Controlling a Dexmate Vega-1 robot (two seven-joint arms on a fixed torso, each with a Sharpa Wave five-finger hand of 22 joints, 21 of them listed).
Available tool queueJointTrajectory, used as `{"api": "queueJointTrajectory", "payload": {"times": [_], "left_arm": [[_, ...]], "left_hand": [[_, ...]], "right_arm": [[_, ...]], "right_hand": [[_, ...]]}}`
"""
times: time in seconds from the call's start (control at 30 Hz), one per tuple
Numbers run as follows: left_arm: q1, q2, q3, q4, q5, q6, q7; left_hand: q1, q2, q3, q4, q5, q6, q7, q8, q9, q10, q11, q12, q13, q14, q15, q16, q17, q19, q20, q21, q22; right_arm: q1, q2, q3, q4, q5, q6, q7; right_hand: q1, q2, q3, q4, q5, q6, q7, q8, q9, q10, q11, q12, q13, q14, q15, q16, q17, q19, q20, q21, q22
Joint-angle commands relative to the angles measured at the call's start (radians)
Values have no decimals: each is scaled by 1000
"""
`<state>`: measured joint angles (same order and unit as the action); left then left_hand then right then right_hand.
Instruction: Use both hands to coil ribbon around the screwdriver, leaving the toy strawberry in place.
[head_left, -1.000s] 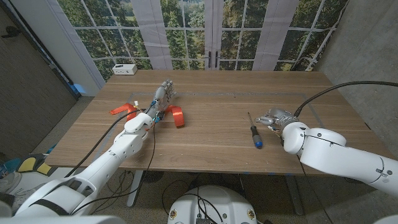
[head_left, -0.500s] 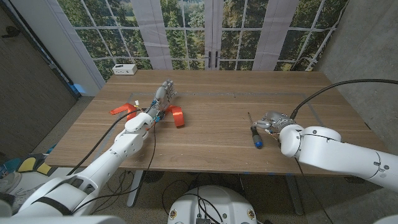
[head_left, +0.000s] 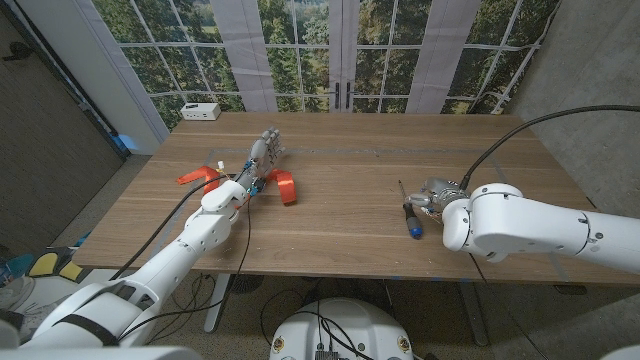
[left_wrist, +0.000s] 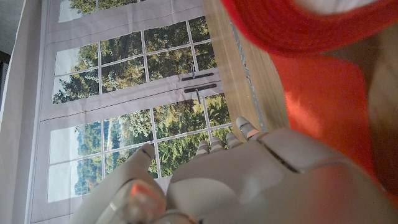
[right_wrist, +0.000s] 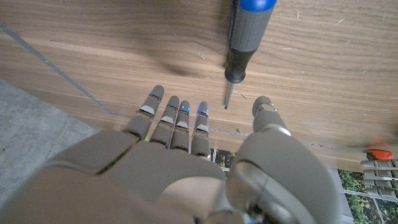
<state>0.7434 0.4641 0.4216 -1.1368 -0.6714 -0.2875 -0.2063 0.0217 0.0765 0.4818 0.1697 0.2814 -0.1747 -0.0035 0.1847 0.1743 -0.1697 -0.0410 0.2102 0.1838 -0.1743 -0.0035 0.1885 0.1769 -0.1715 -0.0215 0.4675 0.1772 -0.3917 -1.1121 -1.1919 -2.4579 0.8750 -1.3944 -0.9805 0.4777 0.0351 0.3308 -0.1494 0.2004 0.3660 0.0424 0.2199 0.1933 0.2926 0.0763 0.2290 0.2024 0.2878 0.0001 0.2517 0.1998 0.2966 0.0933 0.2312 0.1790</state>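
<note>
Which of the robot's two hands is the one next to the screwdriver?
The right hand. It sits open beside the blue-and-black screwdriver without holding it. The left hand is across the table by the orange ribbon.

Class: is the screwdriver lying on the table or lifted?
Lying: the screwdriver rests on the table, right hand open beside it.

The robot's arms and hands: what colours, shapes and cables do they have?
Both arms have smooth, rounded white shells. The left hand and the right hand are grey, with jointed fingers; small blue marks sit on the right hand's fingertips. A black cable arcs to the right wrist; another runs along the left arm.
</note>
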Motion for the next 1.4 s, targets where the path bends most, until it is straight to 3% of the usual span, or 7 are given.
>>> {"api": "queueJointTrajectory", "payload": {"times": [0.03,0.3,0.47,0.7,1.0,1.13,1.4], "left_arm": [[7,9,-2,-14,0,6,0],[6,5,-3,-4,-5,-6,-15],[15,10,-8,-11,-11,-5,-17],[31,20,-13,-32,-12,2,-1],[43,31,-17,-48,-14,11,7],[42,30,-16,-47,-13,9,8],[29,27,-10,-32,-11,10,-6]], "left_hand": [[8,74,-1,0,4,-179,8,0,2,-195,7,-5,2,-194,5,-2,2,-96,3,-6,3],[8,75,-2,0,5,-181,8,-1,2,-197,8,-6,2,-196,5,-3,2,-97,3,-9,3],[8,74,-2,0,5,-181,8,-1,2,-198,7,-6,2,-195,5,-3,2,-97,4,-10,3],[8,74,-3,0,6,-180,8,0,2,-196,8,-6,2,-195,6,-3,2,-96,4,-12,3],[7,73,-5,0,6,-178,7,0,2,-195,8,-6,2,-194,5,-3,2,-94,4,-14,3],[7,73,-5,0,6,-178,6,0,2,-194,8,-6,2,-194,5,-3,2,-94,4,-15,3],[7,73,-6,0,7,-174,1,2,2,-195,8,-6,2,-195,6,-3,2,-93,4,-18,3]], "right_arm": [[89,15,-70,18,298,-2,-137],[342,53,-395,25,263,-2,-137],[385,82,-443,68,317,-2,-137],[441,113,-535,95,277,-2,-137],[332,91,-449,97,173,-2,-137],[187,71,-347,69,-10,-2,-137],[4,67,-207,54,-226,-2,-137]], "right_hand": [[-27,-23,-28,14,11,110,17,38,7,48,8,10,7,24,-5,8,10,1,3,-7,6],[16,-46,-34,-9,30,53,-6,8,8,28,-24,-7,10,21,-25,1,12,-4,2,-13,7],[68,-51,-26,-24,46,23,-19,-3,9,6,-39,-18,11,19,-47,-2,13,-2,-4,-13,7],[317,-17,36,-38,98,38,-54,6,10,31,-77,-9,15,87,-104,24,24,56,-40,3,7],[516,59,43,-20,85,133,-89,28,11,150,-100,37,26,274,-169,157,109,182,-93,46,12],[554,98,20,-7,60,184,-90,35,13,207,-103,59,35,367,-190,253,184,255,-95,79,17],[631,145,-1,4,9,412,-59,74,20,569,-83,260,108,659,-209,478,351,433,-108,195,42]]}}
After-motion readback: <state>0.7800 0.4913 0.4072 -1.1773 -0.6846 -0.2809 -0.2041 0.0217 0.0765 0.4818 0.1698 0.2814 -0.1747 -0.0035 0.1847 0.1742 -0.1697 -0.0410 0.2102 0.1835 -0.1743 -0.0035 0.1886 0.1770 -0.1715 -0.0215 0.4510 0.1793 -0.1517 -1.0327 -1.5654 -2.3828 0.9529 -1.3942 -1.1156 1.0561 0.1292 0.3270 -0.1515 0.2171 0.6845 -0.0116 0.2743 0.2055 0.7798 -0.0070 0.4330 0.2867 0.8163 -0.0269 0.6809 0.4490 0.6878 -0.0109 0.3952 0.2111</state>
